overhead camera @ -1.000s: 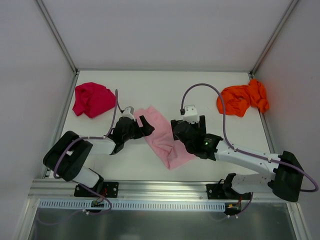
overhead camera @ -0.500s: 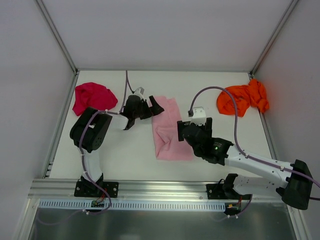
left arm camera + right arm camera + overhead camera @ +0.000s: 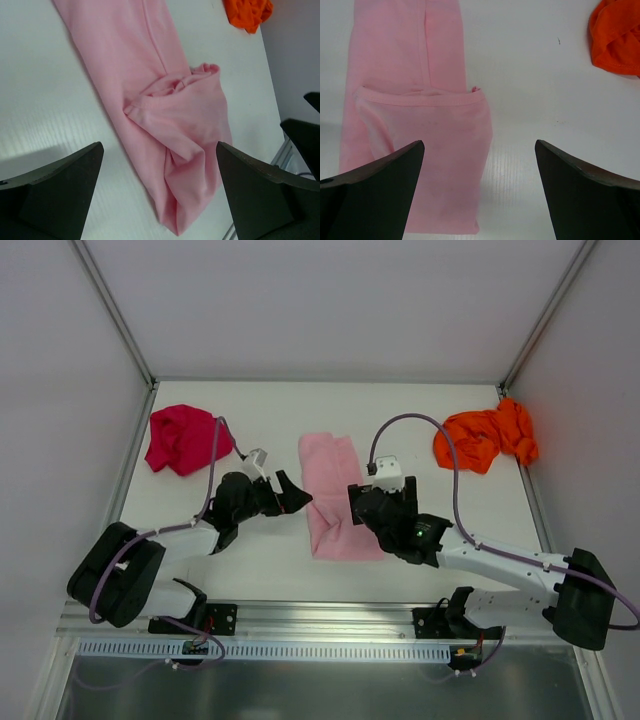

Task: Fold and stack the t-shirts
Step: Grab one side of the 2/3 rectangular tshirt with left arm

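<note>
Pink t-shirt (image 3: 334, 490) lies mid-table as a long narrow strip. Its near end is doubled back over itself, and in the left wrist view that flap is rumpled. Left gripper (image 3: 293, 494) sits just beside the strip's left edge with its fingers spread wide and nothing between them. Right gripper (image 3: 380, 498) is at the strip's right edge near the doubled end, equally spread and empty. Magenta-red t-shirt (image 3: 185, 438) is bunched at the far left of the table (image 3: 420, 410), and the orange t-shirt (image 3: 485, 437) is bunched at the far right; both are well apart from the pink one and unfolded. Judged step: the pink shirt's fold is partly made, with no stack begun. The next move likely calls for both grippers to pinch the corners of one end and carry it over the other, smoothing the puckered flap, before either crumpled shirt is fetched. No brand, print or writing is readable, and no tag can be made out in these views.
</note>
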`<state>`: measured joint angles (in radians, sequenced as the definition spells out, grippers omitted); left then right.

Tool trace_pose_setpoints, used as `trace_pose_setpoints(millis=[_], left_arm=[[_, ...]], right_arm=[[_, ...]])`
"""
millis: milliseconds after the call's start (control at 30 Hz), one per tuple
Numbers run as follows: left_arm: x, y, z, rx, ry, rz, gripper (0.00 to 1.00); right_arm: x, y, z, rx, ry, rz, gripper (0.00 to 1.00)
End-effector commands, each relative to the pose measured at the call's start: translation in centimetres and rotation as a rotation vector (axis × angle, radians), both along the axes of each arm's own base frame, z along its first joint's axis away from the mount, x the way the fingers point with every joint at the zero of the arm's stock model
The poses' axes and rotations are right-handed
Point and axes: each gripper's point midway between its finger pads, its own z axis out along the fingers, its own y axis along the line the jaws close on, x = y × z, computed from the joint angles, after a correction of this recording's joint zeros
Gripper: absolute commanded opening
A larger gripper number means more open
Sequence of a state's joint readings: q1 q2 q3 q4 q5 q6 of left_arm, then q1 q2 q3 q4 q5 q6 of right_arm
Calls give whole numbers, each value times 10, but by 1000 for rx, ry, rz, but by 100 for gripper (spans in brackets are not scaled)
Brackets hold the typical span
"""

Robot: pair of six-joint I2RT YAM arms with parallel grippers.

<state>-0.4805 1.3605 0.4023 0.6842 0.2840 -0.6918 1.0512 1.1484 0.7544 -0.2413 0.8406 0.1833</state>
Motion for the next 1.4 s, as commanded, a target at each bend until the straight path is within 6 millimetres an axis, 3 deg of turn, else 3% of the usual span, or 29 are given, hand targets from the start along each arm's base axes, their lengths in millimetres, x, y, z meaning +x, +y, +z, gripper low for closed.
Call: trace_pose_setpoints(millis=[0,367,400,500,567,600,667,767,833,967,1200,1367], left_arm=[[-28,-8,-3,-20,-7,-80,98],[-61,-14,-28,-47,41,-129,98],[-60,-18,-23,-72,16,-143,98],[-73,-30,-48,-91,107,-204,98],[-75,-49,-34,-175,59,-289,98],[-79,-53,-51,-189,128,-301,97],[-76,-69,-38,-276,78,-372,96],[-75,-78,-53,-316,113,-403,95],[-75,-79,-62,-313,136,-403,95],[-80,-75,-59,-303,125,-406,95],[-90,-63,-38,-282,88,-383,93],[-97,-61,-38,-256,93,-373,86]], right_arm=[[10,4,25,58,-63,-54,99],[10,-19,61,84,-101,-109,99],[10,-19,62,85,-103,-108,99],[11,-21,61,83,-103,-114,99],[13,-19,59,84,-98,-111,99],[13,-18,59,83,-97,-109,99],[14,-17,59,83,-96,-109,99],[15,-20,59,74,-95,-114,99],[15,-24,59,69,-95,-122,99],[17,-24,58,79,-88,-124,99],[20,-20,57,83,-79,-120,99],[20,-20,60,84,-83,-120,99]])
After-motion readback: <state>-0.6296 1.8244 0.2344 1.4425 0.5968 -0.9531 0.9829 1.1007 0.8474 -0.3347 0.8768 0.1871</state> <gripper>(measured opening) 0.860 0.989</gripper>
